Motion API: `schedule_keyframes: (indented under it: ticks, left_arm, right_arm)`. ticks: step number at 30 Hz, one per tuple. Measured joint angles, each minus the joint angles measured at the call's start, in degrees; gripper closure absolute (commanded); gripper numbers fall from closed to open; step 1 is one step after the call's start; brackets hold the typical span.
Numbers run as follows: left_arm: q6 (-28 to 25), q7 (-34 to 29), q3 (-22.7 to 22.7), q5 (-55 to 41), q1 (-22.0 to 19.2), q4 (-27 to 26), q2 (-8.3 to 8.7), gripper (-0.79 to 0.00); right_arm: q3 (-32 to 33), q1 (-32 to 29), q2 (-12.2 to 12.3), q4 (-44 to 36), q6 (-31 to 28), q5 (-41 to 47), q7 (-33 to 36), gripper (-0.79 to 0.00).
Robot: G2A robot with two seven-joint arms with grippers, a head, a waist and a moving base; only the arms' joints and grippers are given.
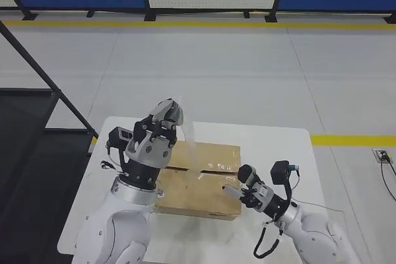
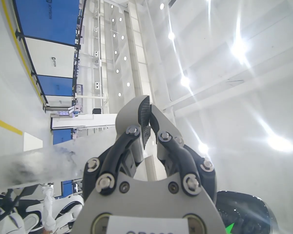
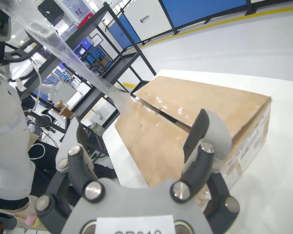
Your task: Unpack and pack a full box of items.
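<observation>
A brown cardboard box lies on the white table, its top flaps closed along a centre seam. A strip of clear tape stretches from the seam up to my left gripper, which is raised above the box's far left corner and shut on the tape's end. My right gripper stands open at the box's right end, just beside the seam, with nothing between its fingers.
A black metal shelf frame stands left of the table. The table's right part and front edge are bare. Open floor with a yellow line lies beyond.
</observation>
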Motion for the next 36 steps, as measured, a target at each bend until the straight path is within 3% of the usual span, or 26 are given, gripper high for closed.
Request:
schedule_keyframes:
  ticks: [6,10,15,20,25,30,36]
  left_arm:
    - [-0.57,10.09,3.82,-12.01,-9.32,1.35,-2.27,0.000]
    - [-0.79,14.09,5.55,-18.90,-12.61,1.22,-3.38,0.000]
    - [4.30,12.38,3.35,-27.66,-13.74,-0.34,-3.66,0.000]
    - [11.28,8.19,-0.49,-34.14,-14.56,0.46,-3.39,0.000]
    - [19.27,6.05,-6.33,-41.72,-17.99,4.39,-2.97,0.000]
    - [25.59,7.03,-8.75,-47.96,-21.01,7.32,-2.65,0.000]
    - [26.36,8.35,-8.87,-52.06,-22.81,9.05,-2.57,0.000]
  right_arm:
    - [0.71,0.32,0.04,0.16,-0.92,-0.81,-3.03,-0.785]
    - [0.07,0.37,-0.17,-0.74,1.37,-4.38,-6.67,-0.785]
    - [-1.05,0.09,-0.57,-1.26,2.40,-7.11,-13.58,-0.785]
    - [-1.02,0.09,-0.57,-1.25,2.33,-7.03,-13.17,-0.785]
    - [-0.98,-0.16,-0.56,-1.23,2.32,-6.73,-13.21,-0.785]
    - [1.08,-1.08,-0.11,-0.02,-0.84,-1.78,-9.22,-0.785]
    - [1.97,-0.12,0.37,1.99,-5.62,3.50,-3.54,-0.785]
